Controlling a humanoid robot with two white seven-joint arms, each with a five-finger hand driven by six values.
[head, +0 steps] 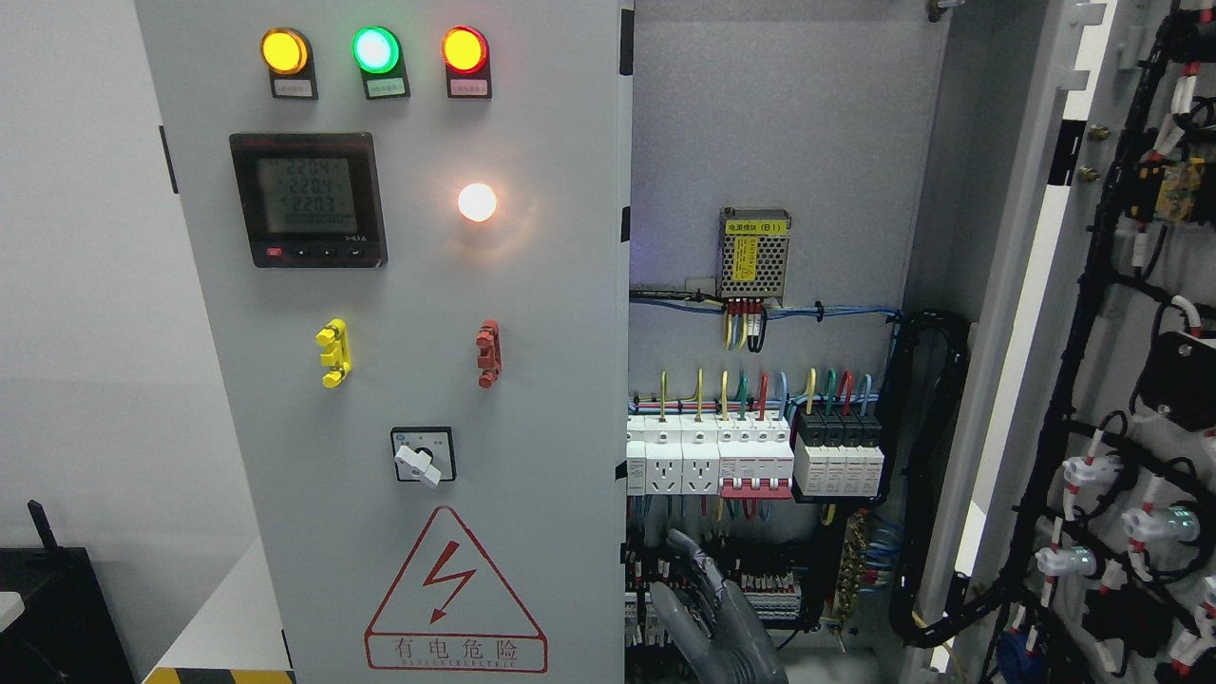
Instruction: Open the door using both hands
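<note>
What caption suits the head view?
Robot hand reaching into the electrical cabinet, right door swung open, left door closed.

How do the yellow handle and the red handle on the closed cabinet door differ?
The yellow handle sits left of the rotary switch's line, under the digital meter; the red handle sits right, under the white lamp. The yellow one looks slightly larger and brighter than the red one. Both stand vertical at the same height on the left door.

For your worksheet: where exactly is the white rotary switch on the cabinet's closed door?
In the head view, the white rotary switch sits on the left door, lower middle, just above the red warning triangle and below the yellow handle.
</note>
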